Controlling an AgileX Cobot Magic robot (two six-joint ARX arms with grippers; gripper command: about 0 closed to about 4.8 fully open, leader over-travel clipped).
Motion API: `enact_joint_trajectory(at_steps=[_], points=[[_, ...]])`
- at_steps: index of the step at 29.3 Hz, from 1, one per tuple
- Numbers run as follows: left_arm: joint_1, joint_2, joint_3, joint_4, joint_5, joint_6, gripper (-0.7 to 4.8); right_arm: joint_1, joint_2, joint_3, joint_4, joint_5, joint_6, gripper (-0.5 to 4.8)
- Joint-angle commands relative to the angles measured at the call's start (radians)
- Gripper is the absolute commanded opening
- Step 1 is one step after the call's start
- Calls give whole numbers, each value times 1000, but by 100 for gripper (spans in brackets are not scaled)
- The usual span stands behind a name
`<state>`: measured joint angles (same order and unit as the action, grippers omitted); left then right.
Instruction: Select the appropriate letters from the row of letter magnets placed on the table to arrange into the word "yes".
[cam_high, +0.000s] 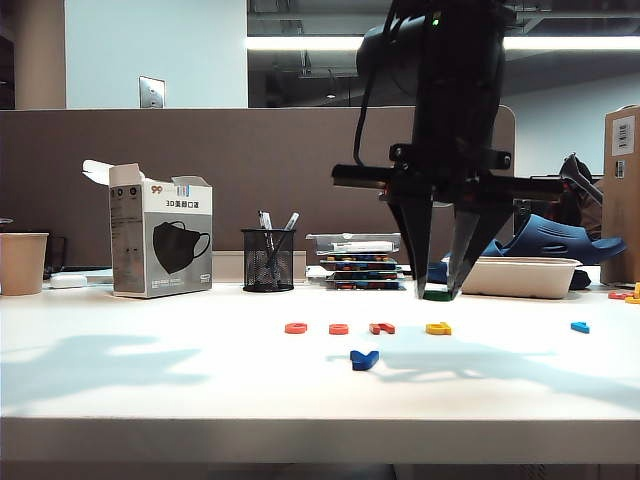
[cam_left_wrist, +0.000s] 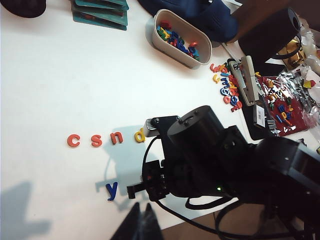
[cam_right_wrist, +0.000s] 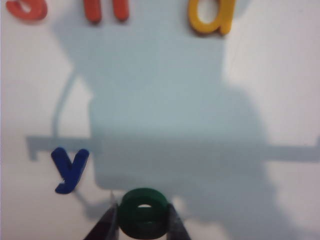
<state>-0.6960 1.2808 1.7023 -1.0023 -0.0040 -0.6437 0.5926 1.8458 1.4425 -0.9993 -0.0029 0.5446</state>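
Observation:
My right gripper (cam_high: 437, 290) points down over the white table (cam_high: 150, 380), shut on the dark green e (cam_right_wrist: 144, 212), which sits between its two fingers (cam_right_wrist: 107, 225). In the right wrist view the e hangs beside the dark blue y (cam_right_wrist: 70, 169), which lies alone in front of the row (cam_high: 364, 359). The row reads c, s, n, d in the left wrist view, and the red-orange s (cam_left_wrist: 96, 141) is second from the left (cam_high: 339, 328). My left gripper (cam_left_wrist: 142, 220) is shut and empty high above the table.
A light blue letter (cam_high: 579, 326) lies right of the yellow d (cam_high: 438, 328). At the back stand a paper cup (cam_high: 22, 262), a mask box (cam_high: 160, 240), a mesh pen holder (cam_high: 268, 260) and a bin of spare letters (cam_left_wrist: 152, 35). More loose letters (cam_left_wrist: 227, 85) lie beside it.

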Motion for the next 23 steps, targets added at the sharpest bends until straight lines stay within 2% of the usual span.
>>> enact_joint_trajectory(at_steps=[1,15,23], points=[[0,-3,4,16,-3,8,-5,18,-5,-16,57,9,31,104],[0,-3,4,16,-3,8,-5,43,-4,-185,206,5,66,103],[0,-3,4,15,-3,8,-5,43,-3,-189,237,4,66,104]])
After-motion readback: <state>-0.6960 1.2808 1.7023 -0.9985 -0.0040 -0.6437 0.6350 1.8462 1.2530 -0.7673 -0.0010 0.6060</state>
